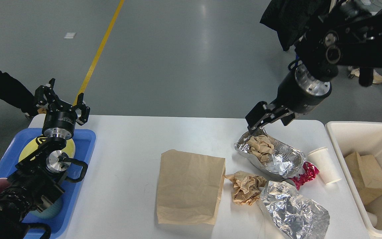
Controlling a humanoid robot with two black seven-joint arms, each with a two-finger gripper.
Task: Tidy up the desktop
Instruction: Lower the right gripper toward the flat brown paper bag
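Observation:
The white desktop (128, 159) holds a flat brown paper bag (191, 186), a foil tray (285, 161) with crumpled brown paper inside, a loose ball of crumpled brown paper (247, 188), a crumpled foil sheet (293, 212), a red foil wrapper (307, 175) and a white paper cup (325, 166) lying tilted. My right gripper (270, 120) is open and empty, high above the table, in line with the far left end of the foil tray in my head view. My left gripper (63, 99) is open and empty, raised over the far end of the blue tray (86, 146).
The blue tray at the left holds a yellow plate (70, 149) and bowls, partly hidden by my left arm. A cream bin (340, 132) at the right holds a brown paper bag (368, 177). People and a chair stand beyond the table.

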